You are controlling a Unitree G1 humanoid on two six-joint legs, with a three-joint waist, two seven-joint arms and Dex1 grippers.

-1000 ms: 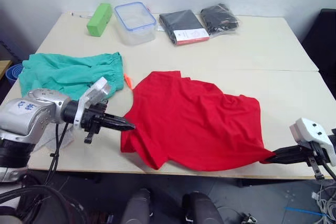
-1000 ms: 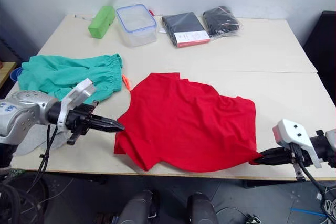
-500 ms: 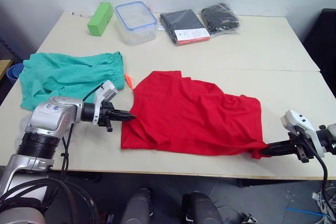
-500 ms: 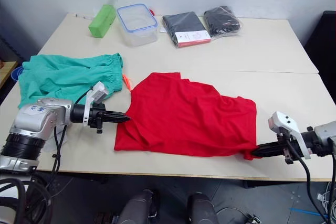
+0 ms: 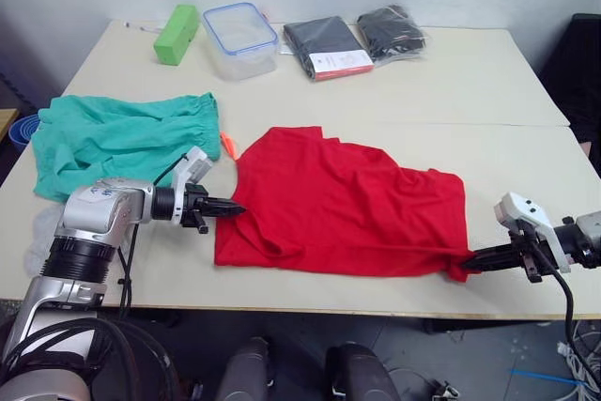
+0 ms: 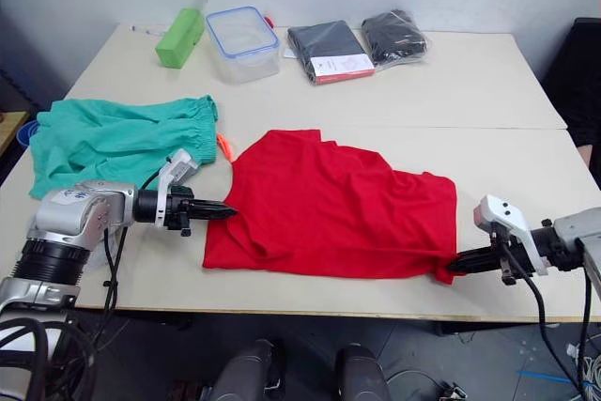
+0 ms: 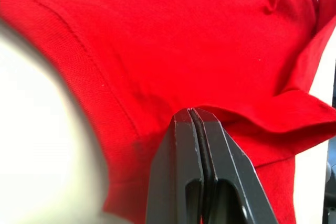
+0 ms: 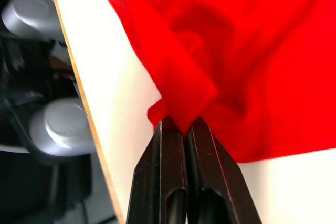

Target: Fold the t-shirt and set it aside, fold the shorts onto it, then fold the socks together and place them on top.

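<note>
The red t-shirt lies spread and rumpled on the table's front half, its front hem almost straight. My left gripper is shut and empty at the shirt's left edge, seen close in the left wrist view. My right gripper is shut on the shirt's front right corner near the table's front edge, seen close in the right wrist view. The teal shorts lie crumpled at the left, orange drawstring poking out. The socks show as a pale grey patch behind my left arm.
A green block, a clear container with a blue rim and two black packaged clothes stand along the table's far side. The table's front edge runs just below the shirt.
Both grippers have shifted a little and come down lower over the table. The shirt's front part now lies flat with a straighter hem.
</note>
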